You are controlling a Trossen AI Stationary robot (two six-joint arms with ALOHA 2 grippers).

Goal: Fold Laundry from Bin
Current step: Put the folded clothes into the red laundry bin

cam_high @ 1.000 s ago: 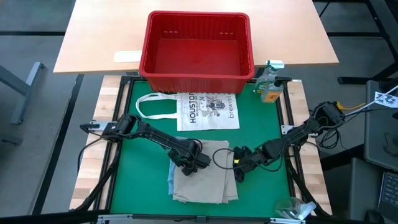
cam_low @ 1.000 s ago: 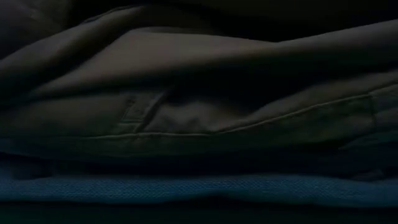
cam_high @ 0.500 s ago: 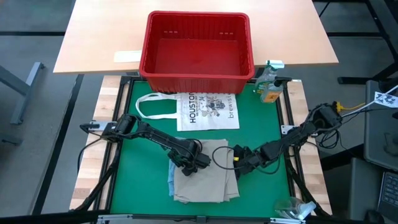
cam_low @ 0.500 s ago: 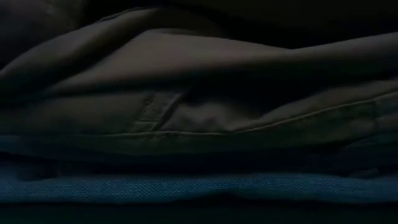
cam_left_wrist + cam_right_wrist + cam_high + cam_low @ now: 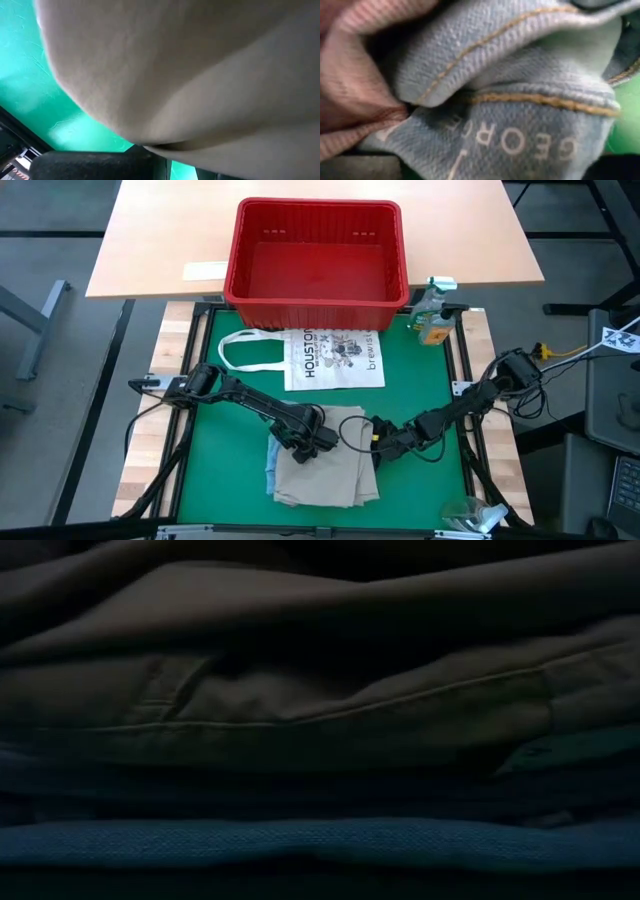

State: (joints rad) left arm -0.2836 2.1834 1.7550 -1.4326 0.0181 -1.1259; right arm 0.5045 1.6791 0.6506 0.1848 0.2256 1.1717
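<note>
A: Where does the laundry sit now?

B: The laundry (image 5: 325, 470) is stacked on the green mat (image 5: 420, 380) of the surface, near its front edge, khaki-grey piece on top, a light blue piece showing at the stack's left edge. The bin (image 5: 318, 255) stands behind the mat on the wooden surface, well apart from the stack, nothing visible inside it.

A: Left tool?

B: The left tool (image 5: 312, 442) rests on the stack's upper left corner, same place as a second ago. Its wrist view is filled with khaki cloth; I cannot tell whether it is apart, together or clamped.

A: Right tool?

B: The right tool (image 5: 382, 442) is at the stack's right edge, fingers half open. It has moved slightly toward the stack's upper right corner. Its wrist view shows light blue denim (image 5: 520, 115) with orange stitching and pink ribbed cloth (image 5: 355, 75) close up.

A: Other changes?

B: The stack's right side looks pushed inward a little. The tote bag (image 5: 330, 358) is unmoved.
</note>
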